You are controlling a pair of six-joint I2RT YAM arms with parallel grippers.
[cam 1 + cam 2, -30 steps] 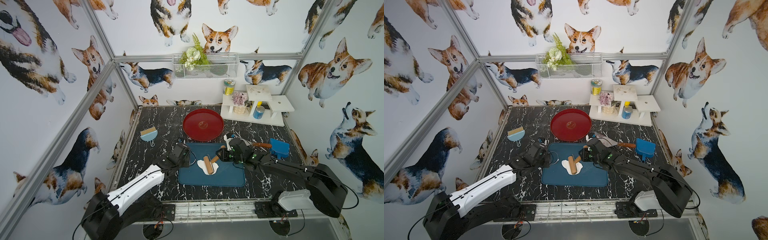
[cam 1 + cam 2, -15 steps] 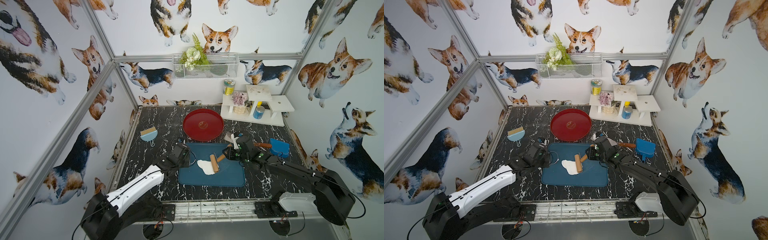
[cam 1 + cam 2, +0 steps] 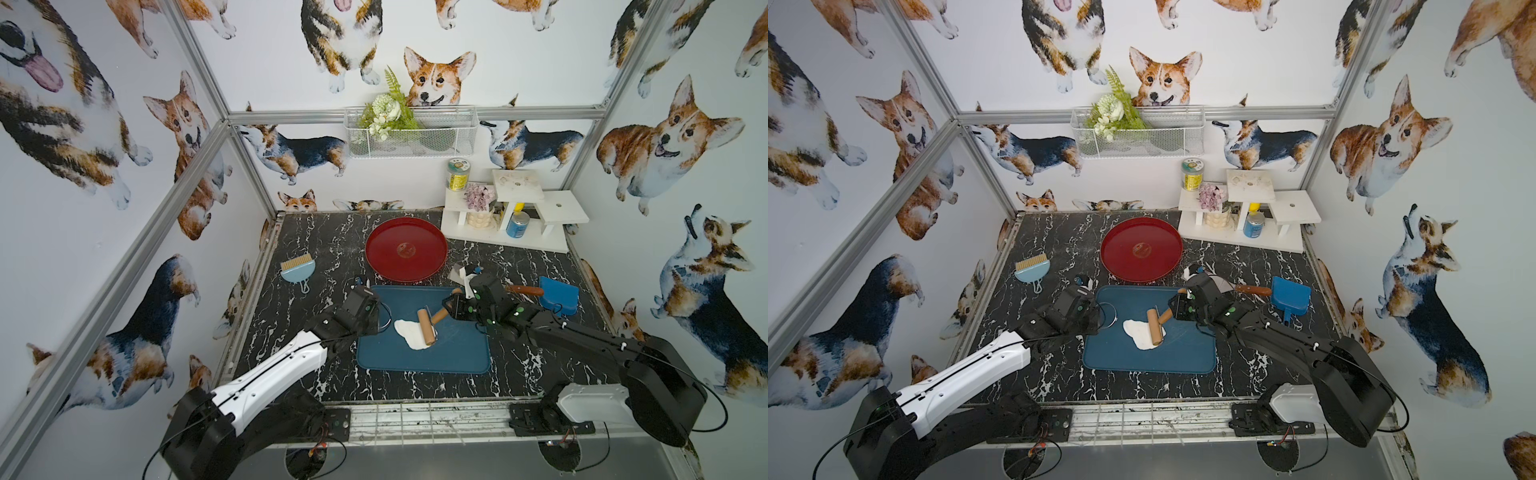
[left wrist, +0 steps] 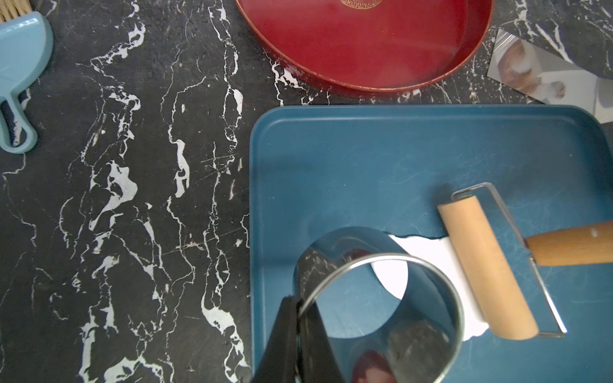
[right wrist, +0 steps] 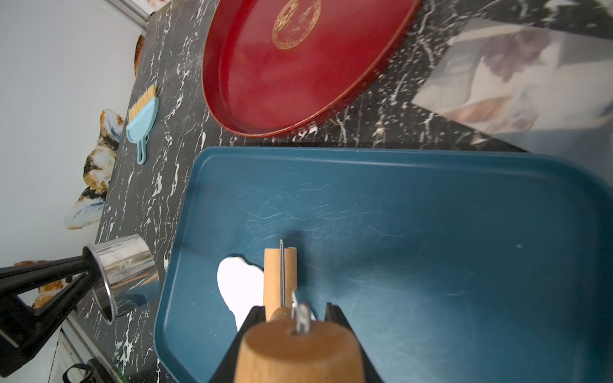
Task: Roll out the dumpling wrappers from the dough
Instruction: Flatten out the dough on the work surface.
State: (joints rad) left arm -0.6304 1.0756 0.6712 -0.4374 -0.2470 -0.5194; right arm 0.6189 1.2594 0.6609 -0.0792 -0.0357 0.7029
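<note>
The dough [image 3: 406,331] [image 3: 1136,330] is a flattened, ragged white sheet in the middle of the blue tray [image 3: 457,357] [image 3: 1183,357]. A wooden roller [image 3: 427,330] [image 3: 1155,328] [image 4: 487,265] lies across the dough's right part. My right gripper [image 3: 451,307] [image 5: 295,315] is shut on the roller's handle. My left gripper [image 3: 370,311] [image 4: 298,305] is shut on the rim of a shiny metal ring cutter [image 4: 338,245] [image 5: 122,262], which hangs over the tray's left edge, beside the dough [image 4: 428,252] [image 5: 238,282]. No dumpling wrappers are in view.
An empty red plate [image 3: 390,257] [image 3: 1125,257] sits just behind the tray. A light blue brush [image 3: 297,268] lies at the left. A brown-handled scraper [image 3: 525,290] and a blue dustpan [image 3: 559,295] lie at the right. A white shelf [image 3: 511,216] with cans stands at the back right.
The right gripper has drawn the roller a little to the right across the dough, which now shows more on its left. The left arm and ring cutter have stayed in place.
</note>
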